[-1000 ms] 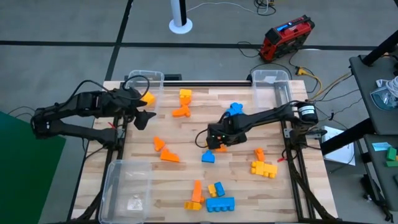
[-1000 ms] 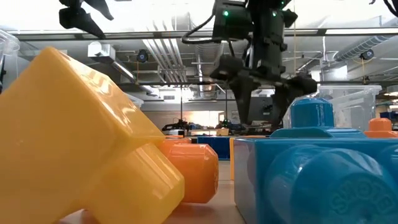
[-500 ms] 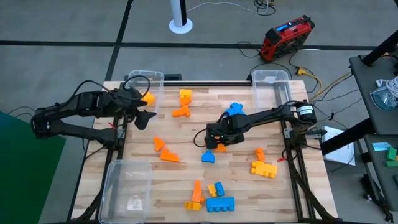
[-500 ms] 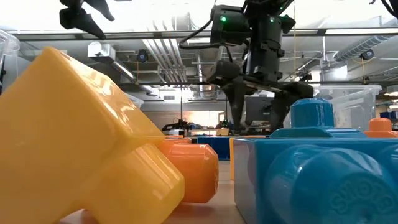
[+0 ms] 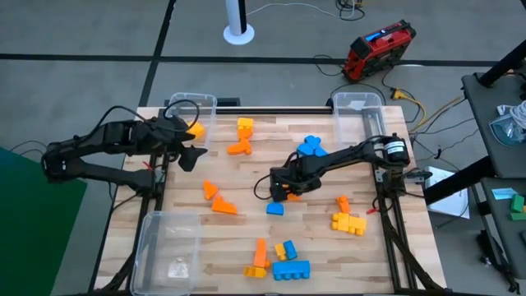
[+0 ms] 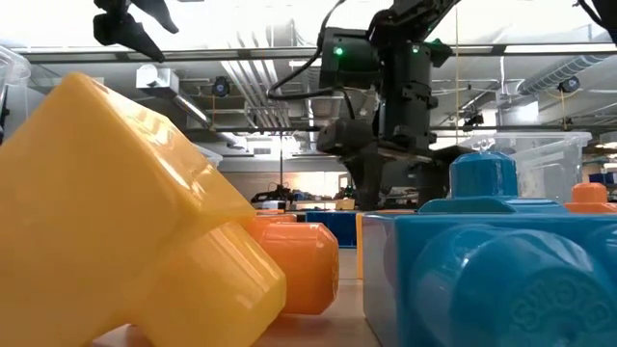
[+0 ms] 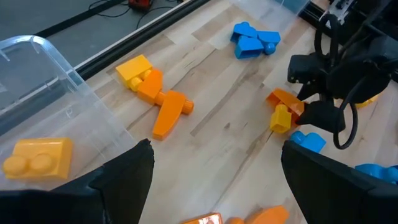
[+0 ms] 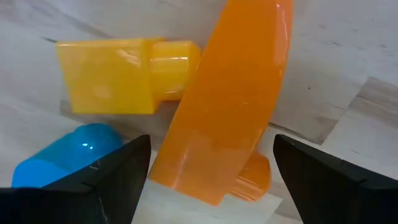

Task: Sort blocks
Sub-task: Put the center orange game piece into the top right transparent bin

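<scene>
right gripper (image 5: 278,191): down low over the middle of the table, fingers spread wide, one on each side of an orange block, not closed on it.
orange block (image 8: 227,99): long and slanted, between the right gripper's two dark fingers in the right wrist view; whether they touch it, can't tell.
small yellow block (image 8: 118,73): touching the orange block, lying on the wood.
rounded blue block (image 8: 65,158): just beside the yellow one, near one finger of the right gripper.
left gripper (image 5: 191,141): at the table's left edge, beside the clear bin at the far left corner, fingers parted, nothing between them.
left bin (image 7: 59,81): clear plastic wall, with a yellow two-stud block (image 7: 37,155) inside it.
blocks near the far edge: a yellow block (image 5: 245,125) with an orange one (image 5: 240,148) just below it in the high view.
blue cluster (image 5: 311,146): just beyond the right arm, near the far right bin (image 5: 358,104).
left-centre blocks: two orange pieces (image 5: 217,198) close together on the wood.
right side: an orange piece (image 5: 343,202) just above a yellow block (image 5: 348,223) in the high view.
near edge: orange upright piece (image 5: 260,253), small blue and yellow bits beside it, a wide blue block (image 5: 291,269) closest to the edge.
near left bin (image 5: 168,247): clear, at the table's near left corner.
table (image 5: 246,177): pale wood planks, blocks scattered in small groups.
</scene>
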`<state>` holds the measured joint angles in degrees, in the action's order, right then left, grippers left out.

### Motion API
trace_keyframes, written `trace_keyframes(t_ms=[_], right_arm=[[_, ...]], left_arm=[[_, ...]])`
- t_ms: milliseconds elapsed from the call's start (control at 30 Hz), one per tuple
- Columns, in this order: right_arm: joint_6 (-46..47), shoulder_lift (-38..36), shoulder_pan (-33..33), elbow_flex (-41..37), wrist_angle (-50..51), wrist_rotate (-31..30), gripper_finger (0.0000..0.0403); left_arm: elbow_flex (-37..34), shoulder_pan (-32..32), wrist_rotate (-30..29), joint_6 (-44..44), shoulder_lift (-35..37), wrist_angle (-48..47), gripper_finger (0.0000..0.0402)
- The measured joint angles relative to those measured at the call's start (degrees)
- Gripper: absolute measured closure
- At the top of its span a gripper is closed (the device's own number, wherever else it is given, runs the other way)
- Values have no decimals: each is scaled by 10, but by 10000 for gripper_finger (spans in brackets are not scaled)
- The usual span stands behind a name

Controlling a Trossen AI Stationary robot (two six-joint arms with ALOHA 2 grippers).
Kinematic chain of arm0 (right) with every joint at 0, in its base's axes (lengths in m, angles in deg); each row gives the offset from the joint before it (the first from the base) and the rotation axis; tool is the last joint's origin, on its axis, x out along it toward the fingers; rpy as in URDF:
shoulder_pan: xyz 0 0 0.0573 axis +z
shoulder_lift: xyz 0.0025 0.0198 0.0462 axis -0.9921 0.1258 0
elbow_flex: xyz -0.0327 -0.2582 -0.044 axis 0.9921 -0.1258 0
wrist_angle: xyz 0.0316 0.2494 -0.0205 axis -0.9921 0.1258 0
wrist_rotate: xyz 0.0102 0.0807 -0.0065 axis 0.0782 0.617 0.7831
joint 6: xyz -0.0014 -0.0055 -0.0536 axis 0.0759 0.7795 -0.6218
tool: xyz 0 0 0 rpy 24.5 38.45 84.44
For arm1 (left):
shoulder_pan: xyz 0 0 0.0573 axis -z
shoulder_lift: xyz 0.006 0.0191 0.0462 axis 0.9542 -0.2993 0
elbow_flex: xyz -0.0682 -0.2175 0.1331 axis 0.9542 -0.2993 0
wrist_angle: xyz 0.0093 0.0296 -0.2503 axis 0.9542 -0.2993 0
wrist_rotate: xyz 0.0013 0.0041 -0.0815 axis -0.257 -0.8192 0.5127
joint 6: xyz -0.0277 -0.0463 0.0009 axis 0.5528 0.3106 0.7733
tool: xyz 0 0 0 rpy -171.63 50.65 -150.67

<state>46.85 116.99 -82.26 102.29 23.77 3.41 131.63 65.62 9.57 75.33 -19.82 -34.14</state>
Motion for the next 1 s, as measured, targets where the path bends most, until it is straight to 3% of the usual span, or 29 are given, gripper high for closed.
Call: trace_keyframes(t_ms=[200,533,700,1000], right_arm=[[-27,2,0,0,3,-3,113],[-59,23,0,-2,9,-1,237],[-55,9,0,-1,22,3,239],[-58,-69,-2,69,147,19,234]], left_arm=[[0,0,-13,0,0,0,78],[0,0,-14,-1,0,0,78],[0,0,-14,-4,0,0,78],[0,0,-14,-4,-1,0,78]])
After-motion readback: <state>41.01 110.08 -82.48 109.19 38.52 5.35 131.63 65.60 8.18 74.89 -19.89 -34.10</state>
